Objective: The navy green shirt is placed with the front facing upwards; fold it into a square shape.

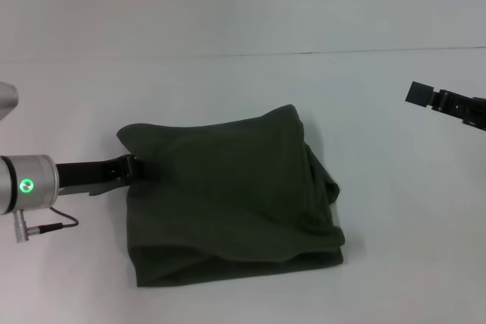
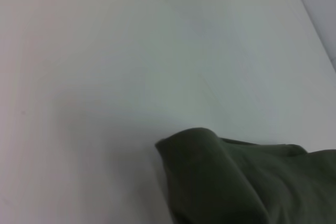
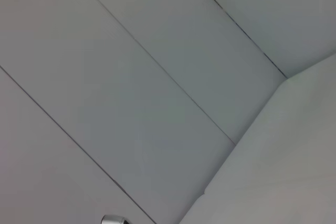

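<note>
Shirt [image 1: 228, 195], dark olive green, lies on the white table [image 1: 250, 89] folded into a rough, thick rectangle of several layers, with none of its lettering or collar showing. Its top layer is fairly smooth, its right side is bunched into loose folds, and along its near edge the lower layers bulge out under the upper one. The left gripper [image 1: 140, 166] reaches in low from the shirt's left side and meets the cloth at the upper part of that left edge, just below the far left corner; its tip is tucked against or under the fabric, so whether its jaws are clenched on the cloth or released cannot be told. In the left wrist view a rounded, folded corner of the shirt [image 2: 210, 156] rises off the table [image 2: 131, 51], and no fingers appear there. The right gripper [image 1: 425, 96] hangs well apart from the shirt, off to its right and farther back, above the table and touching nothing; how its jaws stand cannot be told either. The right wrist view shows pale panelled wall, a corner of the table and a small silver piece at the bottom edge.
</note>
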Robot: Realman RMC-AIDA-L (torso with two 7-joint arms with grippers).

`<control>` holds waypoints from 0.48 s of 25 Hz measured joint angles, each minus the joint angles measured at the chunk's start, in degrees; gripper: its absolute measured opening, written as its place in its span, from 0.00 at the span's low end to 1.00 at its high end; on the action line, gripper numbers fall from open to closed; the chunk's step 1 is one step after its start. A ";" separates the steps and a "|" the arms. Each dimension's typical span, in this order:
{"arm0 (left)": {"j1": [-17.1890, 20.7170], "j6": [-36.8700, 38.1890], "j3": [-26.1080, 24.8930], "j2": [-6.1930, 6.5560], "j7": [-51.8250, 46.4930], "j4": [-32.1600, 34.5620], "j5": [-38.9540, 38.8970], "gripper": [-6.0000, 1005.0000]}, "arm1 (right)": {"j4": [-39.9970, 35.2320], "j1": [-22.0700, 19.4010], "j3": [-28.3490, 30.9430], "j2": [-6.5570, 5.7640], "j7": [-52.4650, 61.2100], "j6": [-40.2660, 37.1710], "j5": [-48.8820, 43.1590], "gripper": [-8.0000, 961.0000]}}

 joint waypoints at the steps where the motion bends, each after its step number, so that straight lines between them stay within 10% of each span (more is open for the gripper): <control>1: 0.06 0.70 -0.65 0.09 0.16 0.03 0.00 0.13 | 0.00 0.08 0.00 0.00 -0.05 0.00 0.00 0.97; 12: 3.73 14.61 -11.66 0.20 20.61 3.67 -7.13 0.38 | 0.18 0.60 -0.09 0.16 -2.45 0.27 0.00 0.97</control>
